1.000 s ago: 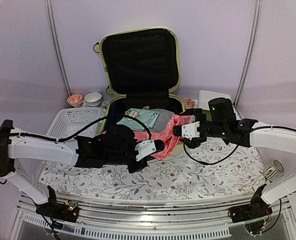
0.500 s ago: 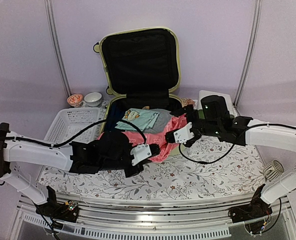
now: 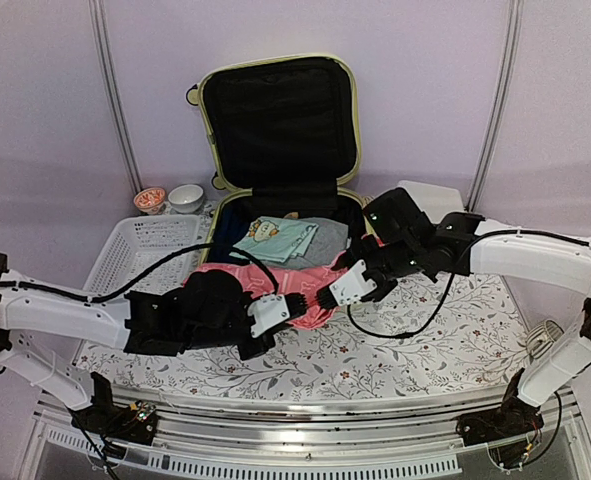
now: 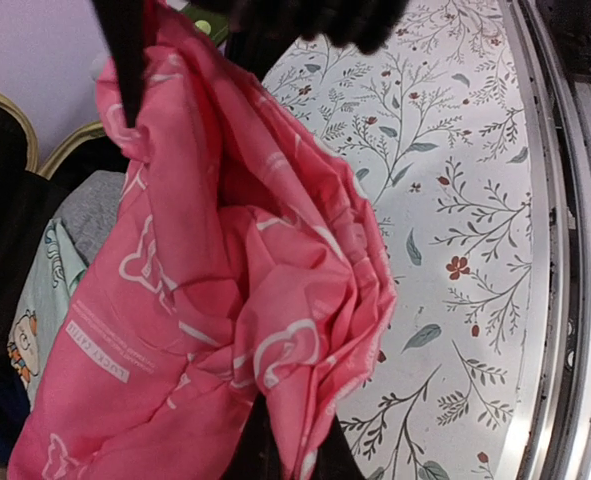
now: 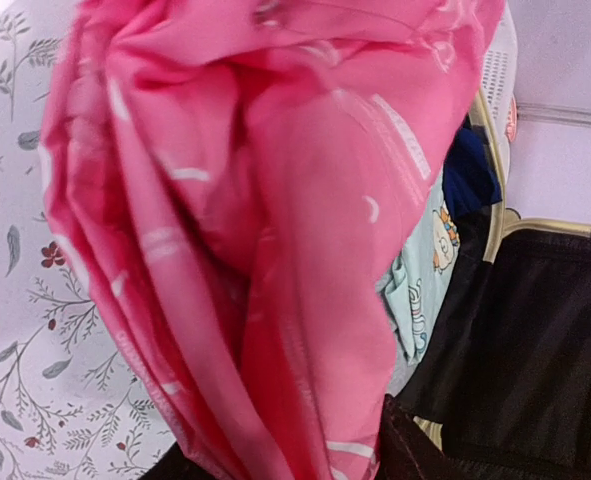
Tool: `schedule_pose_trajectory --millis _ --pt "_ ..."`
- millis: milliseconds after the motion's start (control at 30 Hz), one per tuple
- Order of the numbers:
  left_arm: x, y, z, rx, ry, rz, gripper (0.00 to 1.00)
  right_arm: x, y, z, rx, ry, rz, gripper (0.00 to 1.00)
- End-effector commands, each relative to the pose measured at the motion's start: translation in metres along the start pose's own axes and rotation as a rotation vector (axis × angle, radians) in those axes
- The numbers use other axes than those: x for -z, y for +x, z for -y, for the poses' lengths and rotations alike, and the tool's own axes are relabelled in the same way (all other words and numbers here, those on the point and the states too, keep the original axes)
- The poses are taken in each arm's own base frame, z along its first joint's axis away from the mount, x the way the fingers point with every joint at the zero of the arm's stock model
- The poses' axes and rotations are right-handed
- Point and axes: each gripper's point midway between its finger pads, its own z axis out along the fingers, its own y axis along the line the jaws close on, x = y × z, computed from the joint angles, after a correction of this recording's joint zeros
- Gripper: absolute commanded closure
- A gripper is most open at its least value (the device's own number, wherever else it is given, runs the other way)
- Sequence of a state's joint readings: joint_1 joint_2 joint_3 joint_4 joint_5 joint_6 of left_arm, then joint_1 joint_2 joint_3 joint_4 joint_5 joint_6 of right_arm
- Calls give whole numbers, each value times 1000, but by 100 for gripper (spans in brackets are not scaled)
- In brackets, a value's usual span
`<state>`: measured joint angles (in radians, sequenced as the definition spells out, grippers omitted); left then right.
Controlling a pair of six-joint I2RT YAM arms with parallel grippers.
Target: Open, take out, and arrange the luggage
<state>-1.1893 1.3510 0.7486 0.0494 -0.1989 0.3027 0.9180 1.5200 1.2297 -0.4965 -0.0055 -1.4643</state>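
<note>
The luggage (image 3: 275, 120) stands open at the back of the table, its black-lined lid upright and its base full of clothes. A pale blue cartoon-print garment (image 3: 275, 238) and a grey one (image 3: 327, 235) lie inside. A pink garment (image 3: 310, 285) hangs over the luggage's front rim onto the tablecloth. My left gripper (image 3: 300, 303) is shut on its near end, and the cloth (image 4: 225, 250) rises out of the jaws (image 4: 285, 440). My right gripper (image 3: 327, 295) meets it from the right, with the bunched pink cloth (image 5: 275, 200) between its closing fingers (image 5: 285, 450). The black lining (image 5: 535, 330) shows behind.
A white slatted basket (image 3: 140, 250) lies left of the luggage, with two small bowls (image 3: 150, 199) (image 3: 186, 197) behind it. A white box (image 3: 430, 195) sits at the back right and a small round white object (image 3: 547, 340) at the right edge. A floral cloth (image 3: 415, 340) covers the table.
Both grippers have moved left and towards the front with the pink garment, drawing it out over the luggage's rim. The right gripper, wide open before, is closing onto the cloth.
</note>
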Motion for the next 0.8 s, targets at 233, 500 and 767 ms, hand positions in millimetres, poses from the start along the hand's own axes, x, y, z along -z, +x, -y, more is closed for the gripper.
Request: schedule_pose_trajectory --millis 233,500,767 --pt "14 10 -19 48 -127 -8 73 35 -10 -23 -120 85 46 97" --pt "24 29 -43 116 -285 -54 2 40 -18 -25 -216 102 98 98" --pt "57 18 -59 140 -338 46 2 47 -29 -10 -260 123 163 98"
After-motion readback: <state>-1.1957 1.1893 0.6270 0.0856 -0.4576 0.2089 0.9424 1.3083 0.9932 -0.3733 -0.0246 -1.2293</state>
